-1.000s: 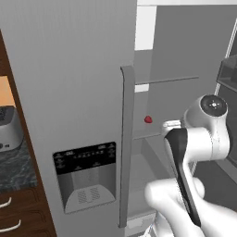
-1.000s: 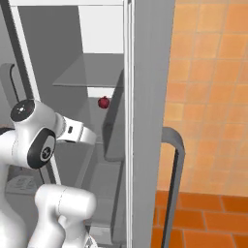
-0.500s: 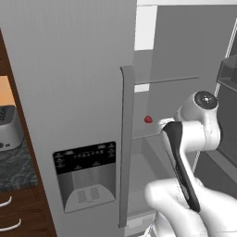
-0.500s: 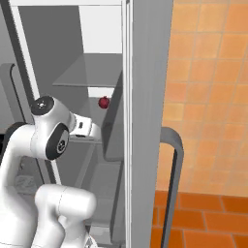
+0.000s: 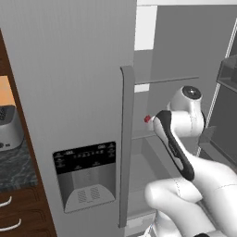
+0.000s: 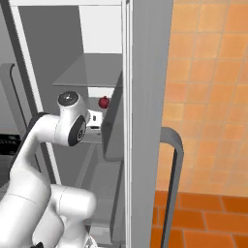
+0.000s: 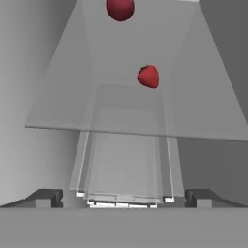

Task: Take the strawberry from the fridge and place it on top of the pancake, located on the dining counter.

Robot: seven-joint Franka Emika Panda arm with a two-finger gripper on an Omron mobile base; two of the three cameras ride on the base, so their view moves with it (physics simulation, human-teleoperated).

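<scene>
Since a second ago the arm has swung further into the open fridge (image 5: pixel 83 69): its round wrist joint now sits higher and nearer the shelf, and in the left base view the forearm has come closer to the strawberry (image 7: pixel 148 76). The camera views themselves have not shifted.

The hand (image 7: pixel 124 197) is open, its two dark fingertips (image 7: pixel 46 197) spread wide apart at the bottom of the hand view with nothing between them. It is pointed along a clear glass shelf (image 7: pixel 58 111) inside the fridge.

The strawberry lies on that shelf, ahead of the hand and slightly to the right of its centre line, well apart from the fingertips. Farther back on the same shelf sits a rounder dark red fruit (image 7: pixel 120 8), cut off by the top edge of the hand view; which fruit it is cannot be told. One small red thing shows just past the arm in each base view, but which of the two it is cannot be told.

Below the shelf a clear drawer (image 7: pixel 123 164) shows through the glass. The closed left door carries a long vertical handle (image 5: pixel 125 143) and a black dispenser panel (image 5: pixel 85 173). To the left stands a dark speckled countertop (image 5: pixel 16 169) with a grey appliance (image 5: pixel 9 127) on it. An orange tiled wall (image 6: pixel 208 97) lies to the right of the fridge.
</scene>
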